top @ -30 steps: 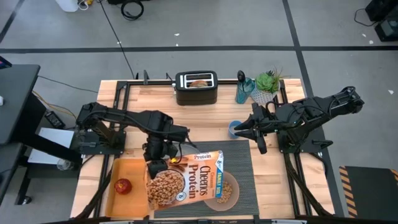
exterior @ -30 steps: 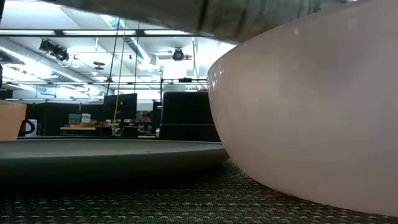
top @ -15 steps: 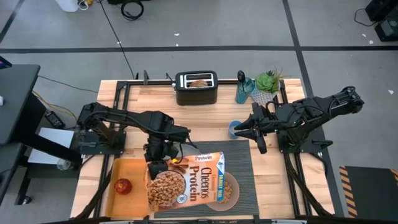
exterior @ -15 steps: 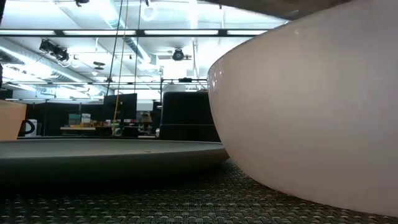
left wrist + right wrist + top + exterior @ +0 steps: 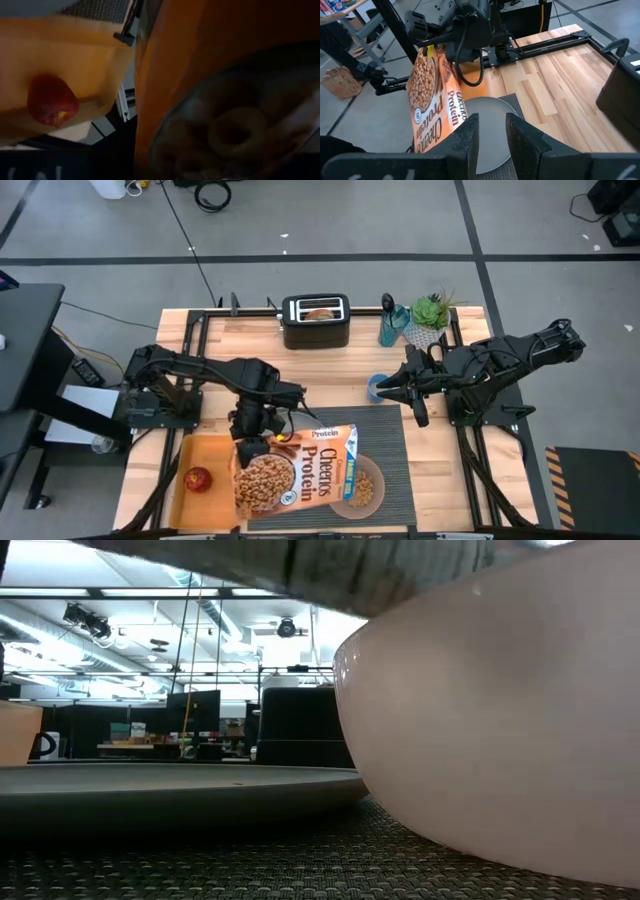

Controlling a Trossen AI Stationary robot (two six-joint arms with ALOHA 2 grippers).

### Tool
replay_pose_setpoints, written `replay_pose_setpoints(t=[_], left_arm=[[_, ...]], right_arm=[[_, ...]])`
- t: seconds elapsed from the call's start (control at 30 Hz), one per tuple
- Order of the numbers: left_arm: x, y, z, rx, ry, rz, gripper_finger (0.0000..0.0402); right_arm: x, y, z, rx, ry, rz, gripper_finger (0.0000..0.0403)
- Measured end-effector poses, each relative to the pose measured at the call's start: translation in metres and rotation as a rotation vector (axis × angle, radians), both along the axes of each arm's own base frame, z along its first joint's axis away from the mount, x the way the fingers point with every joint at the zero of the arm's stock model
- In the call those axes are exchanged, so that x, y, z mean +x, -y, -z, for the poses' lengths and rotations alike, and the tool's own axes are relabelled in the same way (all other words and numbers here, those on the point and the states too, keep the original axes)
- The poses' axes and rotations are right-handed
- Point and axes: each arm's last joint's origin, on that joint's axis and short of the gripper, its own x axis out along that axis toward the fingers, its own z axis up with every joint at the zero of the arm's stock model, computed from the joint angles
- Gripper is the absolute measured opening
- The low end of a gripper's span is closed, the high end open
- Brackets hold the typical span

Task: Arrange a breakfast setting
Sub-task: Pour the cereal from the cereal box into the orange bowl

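My left gripper [image 5: 255, 442] is shut on an orange cereal box [image 5: 298, 472], which it holds tipped over the striped placemat [image 5: 398, 442]. The box also shows in the right wrist view [image 5: 431, 100]. The pinkish bowl [image 5: 366, 488] with brown cereal stands on the placemat, partly under the box. The grey plate [image 5: 487, 120] lies beside it, hidden by the box in the high view. The red apple [image 5: 199, 478] lies in the orange tray [image 5: 205, 452]. The bagel [image 5: 320, 311] sticks out of the black toaster [image 5: 316, 325]. My right gripper [image 5: 383, 392] is open and empty, beyond the placemat's far edge. A black spoon stands by the potted plant. My left gripper pinches the box near its far end [image 5: 442, 52], the end printed with the cereal-bowl picture. It comes from above and from the table's far side. The box is lifted clear and slants, its other end low over the bowl. The gripper hides the exact place of contact.
A blue cup [image 5: 374, 386] stands right by my right gripper. A teal bottle [image 5: 391, 326] and a potted plant [image 5: 430, 311] stand at the far right. Bare wood lies between the toaster and the placemat.
My left gripper has rocked the cereal box over the bowl. In the low view the box's edge rose out of sight and has come back down. In the high view its low end has shifted a little toward the table's left.
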Motion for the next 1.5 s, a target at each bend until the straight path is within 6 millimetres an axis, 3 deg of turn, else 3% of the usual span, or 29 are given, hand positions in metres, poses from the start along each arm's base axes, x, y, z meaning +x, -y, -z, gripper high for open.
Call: replay_pose_setpoints(t=[1.07,1.5], left_arm=[[-0.001,-0.006,0.000,0.023,-0.052,-0.036,0.0181],[0.002,-0.008,-0.020,0.086,0.021,-0.064,0.0181]], right_arm=[[0.000,0.000,0.000,-0.006,0.005,0.004,0.0103],[0.000,0.001,0.000,-0.022,0.008,0.026,0.0103]])
